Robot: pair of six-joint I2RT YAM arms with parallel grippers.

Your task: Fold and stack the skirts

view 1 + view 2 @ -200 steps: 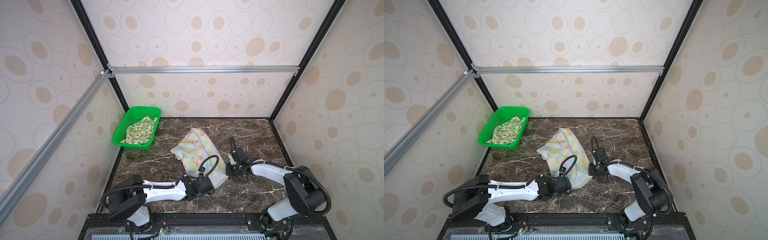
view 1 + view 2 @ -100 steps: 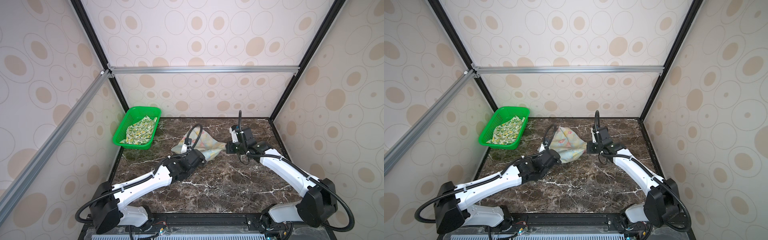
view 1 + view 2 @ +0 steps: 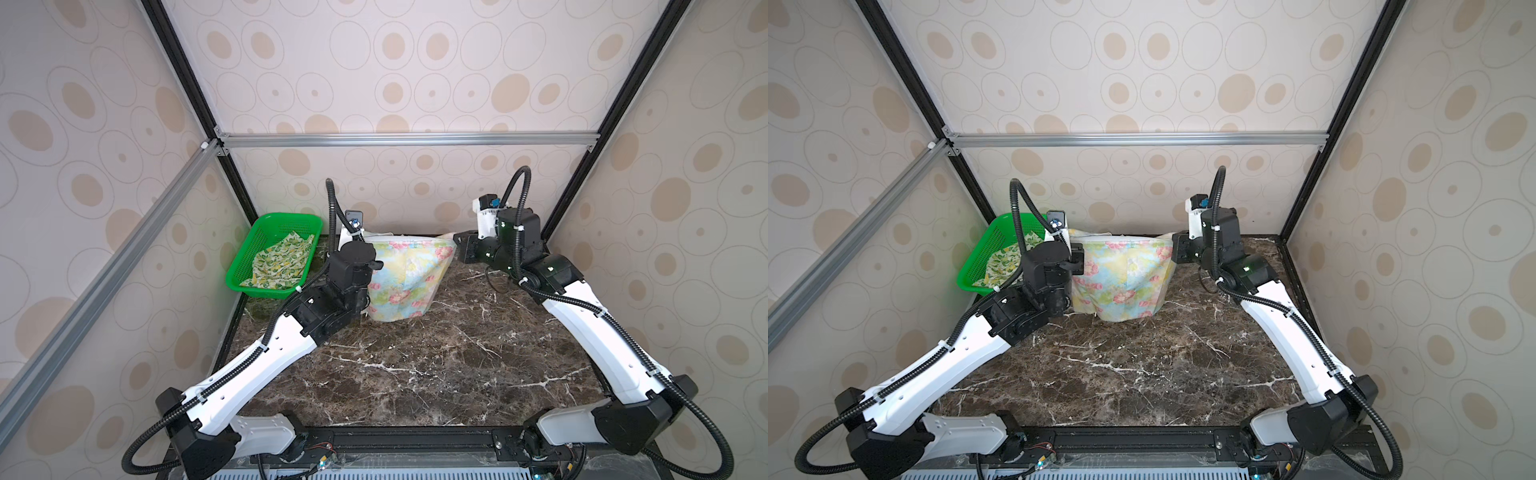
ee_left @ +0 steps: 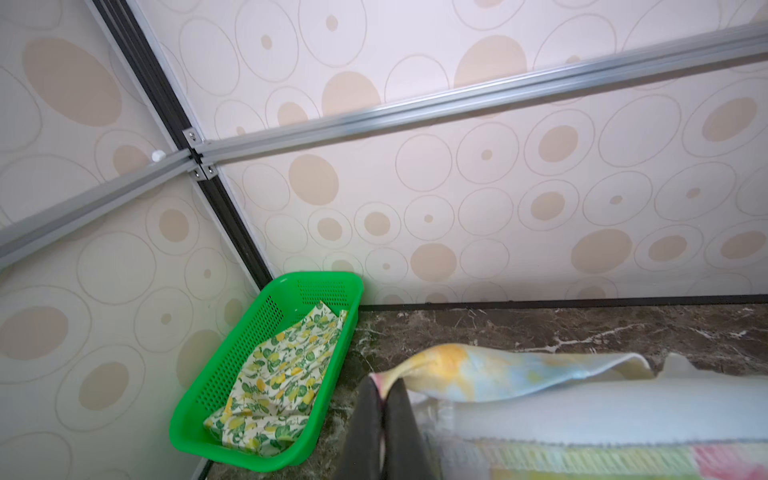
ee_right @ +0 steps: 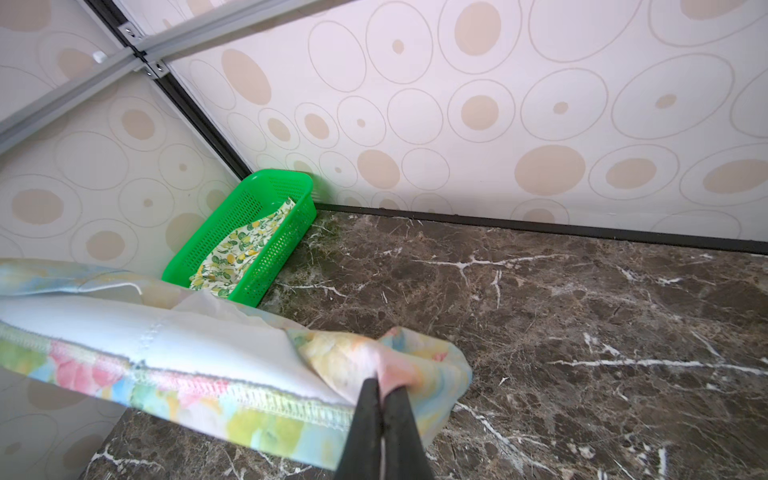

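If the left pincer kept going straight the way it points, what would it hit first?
The left pincer likely meets the back wall first; depth is unclear. The green basket lies aside.

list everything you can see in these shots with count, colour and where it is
flowered skirt: 1, pastel blue-yellow with pink flowers, white lining; held up by its top edge near the back of the table
lemon skirt: 1, cream with yellow lemons and green leaves; lying in the basket
basket: 1, green plastic mesh; back left corner
table: 1, dark brown marble, white veins
walls: 3, cream with beige ovals; around the table
silver rails: 2; along back and left walls
left arm, right arm: white and black; reaching from the front
left gripper, right gripper: black jaws, each shut on a top corner of the flowered skirt
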